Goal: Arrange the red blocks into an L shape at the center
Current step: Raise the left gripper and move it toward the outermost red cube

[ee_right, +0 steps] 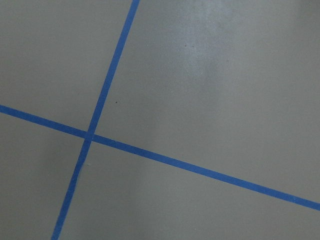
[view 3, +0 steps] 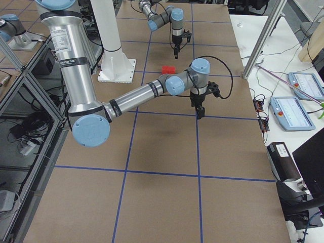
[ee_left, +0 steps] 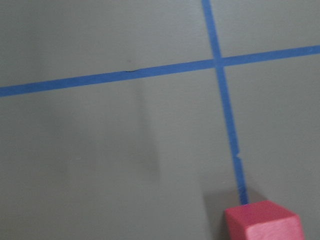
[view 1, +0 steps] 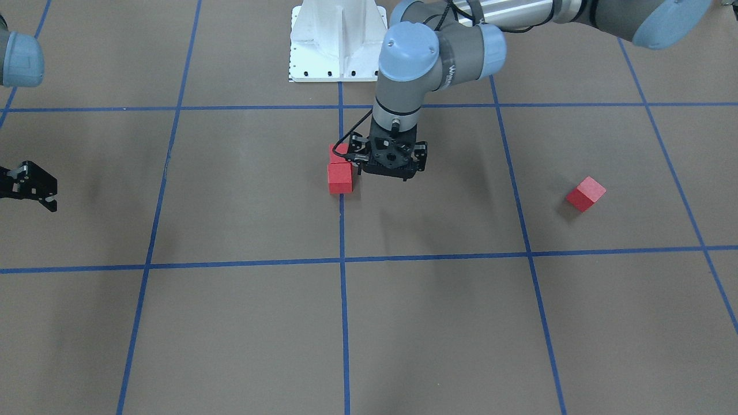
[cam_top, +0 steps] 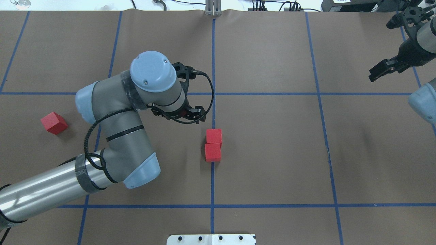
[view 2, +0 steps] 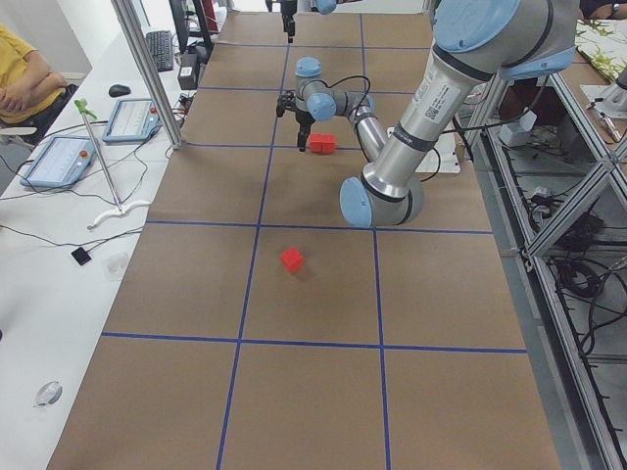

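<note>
Blocks [cam_top: 213, 144] (two red, touching) sit beside the left gripper [view 1: 396, 172], seemingly apart; its grip is empty.

Three red blocks [cam_top: 214, 136] in all: two touching on the middle line [cam_top: 213, 183], the third block [cam_top: 53, 123] alone at nine o'clock from them. Two robot arms [cam_top: 115, 143] and one white base [cam_top: 211, 239].

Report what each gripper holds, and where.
Nothing is held. The left gripper and right gripper are empty; all three red blocks lie on the table, two side by side at the center.
</note>
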Available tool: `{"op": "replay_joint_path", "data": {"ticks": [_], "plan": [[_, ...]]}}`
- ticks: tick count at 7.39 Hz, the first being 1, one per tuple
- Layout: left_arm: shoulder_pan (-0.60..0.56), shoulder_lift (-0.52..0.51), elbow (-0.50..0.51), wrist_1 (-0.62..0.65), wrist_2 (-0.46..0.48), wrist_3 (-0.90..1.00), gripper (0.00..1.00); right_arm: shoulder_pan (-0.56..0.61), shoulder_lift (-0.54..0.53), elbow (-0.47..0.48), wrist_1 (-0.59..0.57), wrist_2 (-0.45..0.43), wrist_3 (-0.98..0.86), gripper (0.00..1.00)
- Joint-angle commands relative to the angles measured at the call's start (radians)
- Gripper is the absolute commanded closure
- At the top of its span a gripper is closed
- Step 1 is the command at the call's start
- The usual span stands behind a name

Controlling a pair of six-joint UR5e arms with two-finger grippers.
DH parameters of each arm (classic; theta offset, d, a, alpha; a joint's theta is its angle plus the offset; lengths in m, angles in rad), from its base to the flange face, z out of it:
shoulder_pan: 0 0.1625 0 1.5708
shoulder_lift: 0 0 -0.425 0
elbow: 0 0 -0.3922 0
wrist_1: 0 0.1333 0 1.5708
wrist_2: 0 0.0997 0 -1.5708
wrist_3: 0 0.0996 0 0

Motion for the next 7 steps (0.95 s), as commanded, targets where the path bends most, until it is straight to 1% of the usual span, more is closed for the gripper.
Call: {"op": "replay_joint_path", "data": {"ticks": [1,3,4,7], "plan": [[-0.022,0.046,-0.035,-0.006,-0.019,0.028,0.0,0.013,0.012,0.006,0.0,-0.006,0.0,0.01],[-0.049,0.053,-0.035,0.0,-0.022,0.031,0.0,0.05,0.014,0.022,0.002,-0.038,0.002,0.01],[-0.058,0.06,-0.036,-0.002,-0.021,0.037,0.0,0.05,0.014,0.026,0.002,-0.073,0.002,0.01],[-0.11,0.063,-0.052,0.003,-0.021,0.157,0.0,0.05,0.015,0.042,0.002,-0.081,0.002,0.01]]}}
